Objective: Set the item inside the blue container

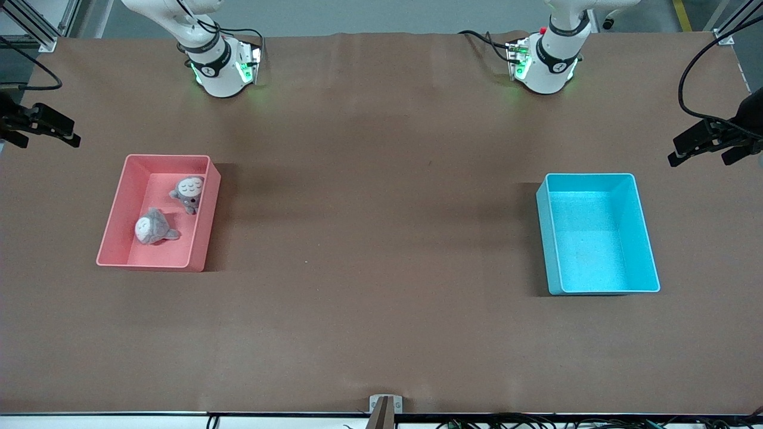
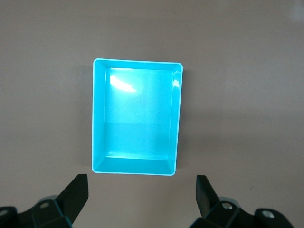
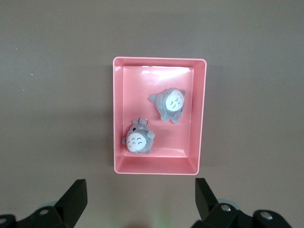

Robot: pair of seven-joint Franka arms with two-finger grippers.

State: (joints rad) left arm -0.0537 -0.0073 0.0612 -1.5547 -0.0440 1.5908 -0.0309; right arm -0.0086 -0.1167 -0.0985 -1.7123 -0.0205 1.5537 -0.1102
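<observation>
The blue container (image 1: 598, 233) stands empty on the brown table toward the left arm's end; the left wrist view looks straight down into the blue container (image 2: 137, 116). Two grey plush toys with white bellies lie in the pink bin (image 1: 156, 211): one plush (image 1: 154, 227) nearer the front camera, the other plush (image 1: 188, 192) farther. The right wrist view shows both plush toys (image 3: 138, 139) (image 3: 171, 103) in the pink bin (image 3: 159, 115). My left gripper (image 2: 141, 199) hangs open high over the table beside the blue container. My right gripper (image 3: 141, 202) hangs open high beside the pink bin. Both grippers show in the front view.
My black grippers reach in over the table's two ends (image 1: 42, 124) (image 1: 709, 142). The arm bases (image 1: 219, 65) (image 1: 545, 59) stand along the table edge farthest from the front camera. Bare brown table (image 1: 381, 238) lies between the two bins.
</observation>
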